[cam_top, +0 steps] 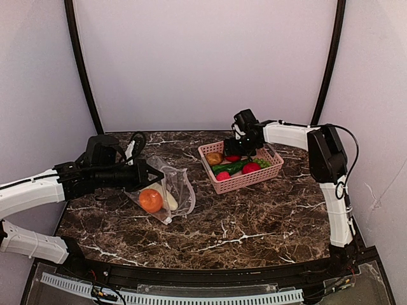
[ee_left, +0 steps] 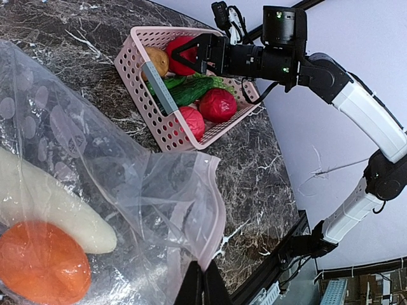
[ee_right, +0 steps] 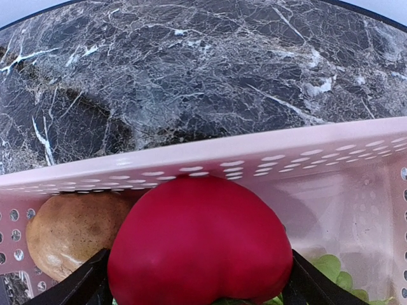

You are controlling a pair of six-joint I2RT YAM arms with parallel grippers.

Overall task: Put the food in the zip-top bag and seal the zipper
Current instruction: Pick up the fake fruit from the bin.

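The clear zip-top bag (cam_top: 170, 187) (ee_left: 127, 184) lies at the left on the marble table, with an orange fruit (cam_top: 151, 200) (ee_left: 41, 270) and a long cream-white vegetable (ee_left: 51, 206) inside. My left gripper (cam_top: 152, 173) (ee_left: 205, 279) is shut on the bag's mouth edge, by the pinkish zipper (ee_left: 219, 216). My right gripper (cam_top: 234, 154) (ee_right: 198, 274) reaches into the pink basket. Its jaws stand wide on either side of a red tomato (ee_right: 197, 248) (ee_left: 180, 54), and its fingers (ee_right: 304, 279) lie close against the tomato's sides. The tomato rests in the basket.
The pink slotted basket (cam_top: 240, 183) (ee_left: 137, 70) (ee_right: 254, 155) at the back right also holds a brown round piece (ee_right: 70, 232) (ee_left: 156, 60), a green cucumber (ee_left: 189, 90), leafy greens (ee_right: 331, 270) and two more red pieces (ee_left: 218, 105). Flat walls enclose the table.
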